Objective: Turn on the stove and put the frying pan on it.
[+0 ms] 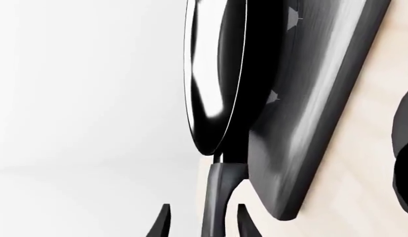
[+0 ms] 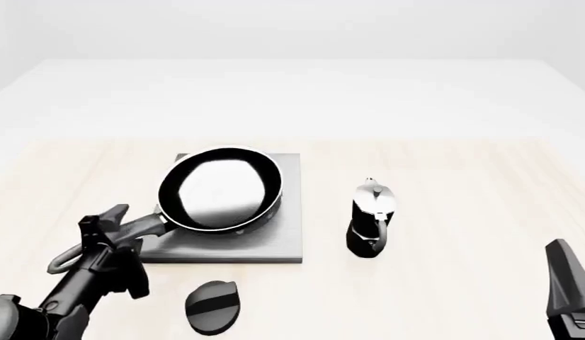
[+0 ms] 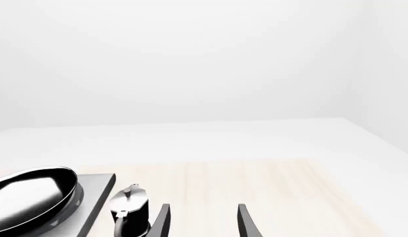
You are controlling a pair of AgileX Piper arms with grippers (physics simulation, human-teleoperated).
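Black and glossy, the frying pan (image 2: 219, 190) sits on the stove (image 2: 287, 241), handle toward seven o'clock between the left gripper (image 2: 108, 225)'s parted jaws, seemingly just set down, while the right gripper (image 3: 202, 222) hangs spread, empty.

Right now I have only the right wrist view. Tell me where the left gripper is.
Observer: The left gripper is at the end of the frying pan handle. The left wrist view shows the handle between its open fingers.
Operator: Give me the pan's footing.
Observer: It sits on the stove, toward the stove's left side, with the handle pointing at the left arm.
Operator: Find the knob.
Observer: A black round knob lies on the table in front of the stove, apart from it.
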